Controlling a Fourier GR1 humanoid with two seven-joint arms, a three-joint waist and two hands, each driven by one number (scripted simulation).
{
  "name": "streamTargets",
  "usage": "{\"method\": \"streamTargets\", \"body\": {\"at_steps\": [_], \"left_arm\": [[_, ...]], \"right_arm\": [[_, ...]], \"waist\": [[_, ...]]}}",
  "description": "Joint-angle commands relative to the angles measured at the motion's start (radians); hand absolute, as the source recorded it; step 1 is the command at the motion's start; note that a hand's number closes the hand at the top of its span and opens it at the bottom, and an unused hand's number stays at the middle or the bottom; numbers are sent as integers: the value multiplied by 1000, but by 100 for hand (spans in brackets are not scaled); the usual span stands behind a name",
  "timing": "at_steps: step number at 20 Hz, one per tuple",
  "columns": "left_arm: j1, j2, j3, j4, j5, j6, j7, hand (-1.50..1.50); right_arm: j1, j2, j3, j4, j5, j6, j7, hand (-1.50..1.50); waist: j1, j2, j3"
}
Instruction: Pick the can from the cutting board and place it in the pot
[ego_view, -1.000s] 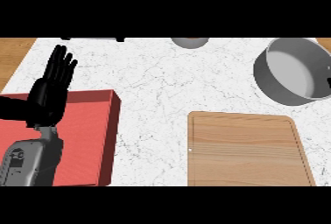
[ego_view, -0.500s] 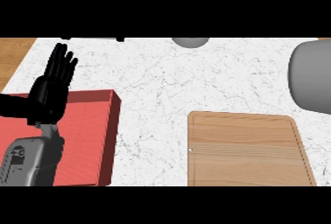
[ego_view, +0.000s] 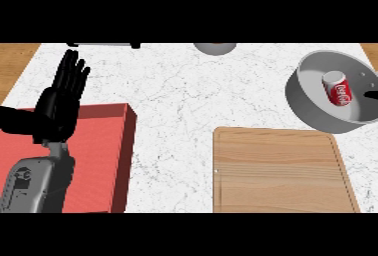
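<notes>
While standing up inside the grey pot (ego_view: 325, 112) at the upper right, red can (ego_view: 337, 88) w/ white lettering rests on the pot floor, tilted a little off the view's vertical, white end toward the top – clear of the wall all round. Just right of the can, a small dark shape at the frame edge; can't tell what it is.

Below the pot, wooden cutting board (ego_view: 280, 172) flat on the white marble counter (ego_view: 184, 90), top bare, its upper right corner near the pot's wall. Left of the board, across a strip of counter, a red tray-like block (ego_view: 103, 150) w/ a raised side.

Over that red block, left hand (ego_view: 59, 107) – fingers straight and pointing up the view, thumb out to the side, holding nothing, well apart from pot and board. Grey forearm (ego_view: 33, 182) below it at the lower left. Right hand nowhere in view.

At the top edge, a grey round object (ego_view: 215, 47) partly cut off, plus a dark bar (ego_view: 103, 45) toward the upper left. Wood surface (ego_view: 18, 62) past the counter's left edge
</notes>
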Motion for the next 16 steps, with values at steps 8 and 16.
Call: {"method": "streamTargets", "body": {"at_steps": [8, 16], "left_arm": [[26, -15, -12, -24, -2, -1, -17, 0], [4, 2, 11, 3, 17, -16, -14, 0]], "right_arm": [[80, -166, -169, 33, -177, 168, -4, -150], [146, -237, -216, 33, -226, 250, -22, -150]], "waist": [[6, 8, 3], [13, 16, 7]]}}
